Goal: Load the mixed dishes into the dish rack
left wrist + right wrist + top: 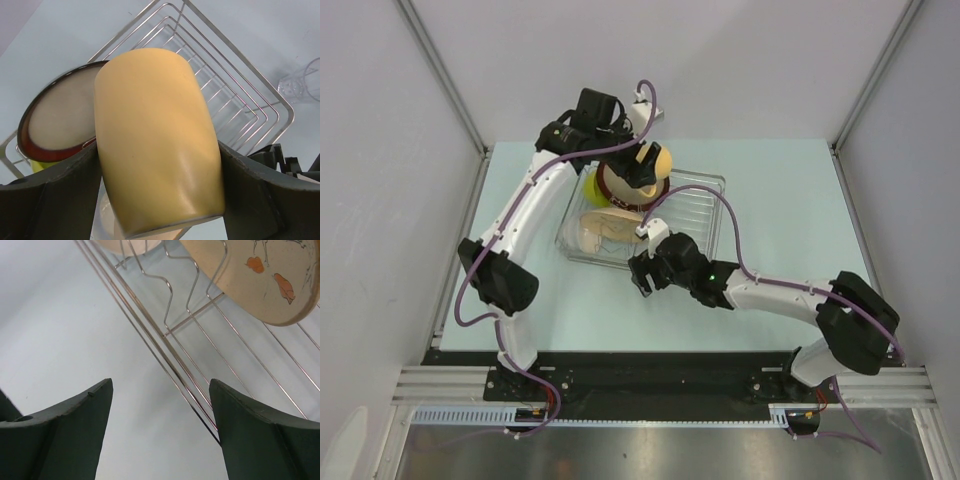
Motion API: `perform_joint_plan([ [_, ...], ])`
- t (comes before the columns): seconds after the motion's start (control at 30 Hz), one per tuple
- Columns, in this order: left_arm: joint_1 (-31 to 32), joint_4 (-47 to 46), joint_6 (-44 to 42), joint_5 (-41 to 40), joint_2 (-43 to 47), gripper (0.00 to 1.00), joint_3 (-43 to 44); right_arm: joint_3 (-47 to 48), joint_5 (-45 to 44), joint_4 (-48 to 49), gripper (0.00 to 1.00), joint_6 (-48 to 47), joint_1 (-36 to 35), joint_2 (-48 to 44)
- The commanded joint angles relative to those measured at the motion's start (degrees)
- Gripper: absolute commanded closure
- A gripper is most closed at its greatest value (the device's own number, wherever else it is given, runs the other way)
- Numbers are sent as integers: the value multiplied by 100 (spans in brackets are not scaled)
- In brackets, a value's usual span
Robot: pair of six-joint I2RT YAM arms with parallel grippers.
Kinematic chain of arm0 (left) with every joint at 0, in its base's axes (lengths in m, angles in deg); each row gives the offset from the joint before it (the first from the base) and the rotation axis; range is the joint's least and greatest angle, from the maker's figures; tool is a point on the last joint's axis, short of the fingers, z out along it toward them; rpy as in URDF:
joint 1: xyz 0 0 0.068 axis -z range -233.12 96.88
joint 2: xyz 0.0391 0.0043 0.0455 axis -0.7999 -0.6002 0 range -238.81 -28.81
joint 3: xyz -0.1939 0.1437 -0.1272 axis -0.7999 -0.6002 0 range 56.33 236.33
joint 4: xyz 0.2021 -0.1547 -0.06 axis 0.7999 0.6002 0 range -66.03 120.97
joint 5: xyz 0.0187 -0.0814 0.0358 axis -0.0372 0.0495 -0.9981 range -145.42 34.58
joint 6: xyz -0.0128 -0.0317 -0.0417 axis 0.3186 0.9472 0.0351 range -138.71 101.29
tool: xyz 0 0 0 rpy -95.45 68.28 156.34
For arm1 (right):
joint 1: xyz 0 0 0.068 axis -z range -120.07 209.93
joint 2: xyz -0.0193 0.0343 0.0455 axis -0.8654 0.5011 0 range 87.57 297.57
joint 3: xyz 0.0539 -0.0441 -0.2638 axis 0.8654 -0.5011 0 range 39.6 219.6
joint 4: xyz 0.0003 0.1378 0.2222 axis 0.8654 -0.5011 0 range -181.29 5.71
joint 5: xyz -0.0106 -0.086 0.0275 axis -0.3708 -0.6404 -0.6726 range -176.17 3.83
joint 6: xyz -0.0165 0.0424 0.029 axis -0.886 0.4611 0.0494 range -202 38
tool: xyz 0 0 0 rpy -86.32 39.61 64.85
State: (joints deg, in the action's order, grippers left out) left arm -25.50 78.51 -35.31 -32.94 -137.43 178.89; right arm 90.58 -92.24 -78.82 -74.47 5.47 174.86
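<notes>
Over the middle of the dish rack's far side, the left gripper [159,165] is clamped on the pale yellow mug [658,160]. Both dark fingers [65,200] press its sides, and the mug hangs tilted above the wires, clear of them.

Right below it in the far left part of the rack, the dark-red-rimmed beige plate [55,120] stands on edge. The lime-green bowl [591,186] peeks out just beyond it, at the rack's left side. In the near left part of the rack stands the beige plate with leafy pattern [260,280], tilted on its edge between the wires. The right half of the rack shows bare bars.

The right gripper [160,430] hovers just outside the rack's near edge, low over the table [790,220]. Its fingers [65,435] are spread wide with nothing between them.

The small clear glass [300,82] stands on the table outside the rack, past one of its corners. From the overhead view I can't make it out.
</notes>
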Motion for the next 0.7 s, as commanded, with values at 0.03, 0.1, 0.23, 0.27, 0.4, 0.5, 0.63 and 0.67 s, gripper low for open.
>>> perform_joint_plan([
  [0.03, 287, -251, -150, 55, 192, 100, 277, -229, 211, -864, 17, 337, -285, -572],
  [0.1, 402, -190, -212, 29, 139, 100, 286, -229, 237, -960, 13, 354, -294, -677],
  [0.23, 771, 3, -580, -165, -115, 100, 400, -229, 290, -1005, 0, 468, -189, -1351],
  [0.27, 798, 12, -607, -182, -185, 100, 443, -212, 299, -1013, 0, 556, -136, -1537],
  [0.4, 824, 179, -608, -147, -563, 99, 873, -106, 229, -1127, 0, 723, 284, -2583],
  [0.5, 851, 171, -703, -208, -774, 100, 988, 60, 168, -1469, 0, 698, 611, -3059],
  [0.63, 1105, 293, -1099, -498, -1056, 100, 1094, 158, -473, -1664, 0, 706, 945, -3919],
  [0.67, 1158, 311, -1169, -577, -1126, 100, 1094, 158, -588, -1629, 0, 767, 980, -4086],
])
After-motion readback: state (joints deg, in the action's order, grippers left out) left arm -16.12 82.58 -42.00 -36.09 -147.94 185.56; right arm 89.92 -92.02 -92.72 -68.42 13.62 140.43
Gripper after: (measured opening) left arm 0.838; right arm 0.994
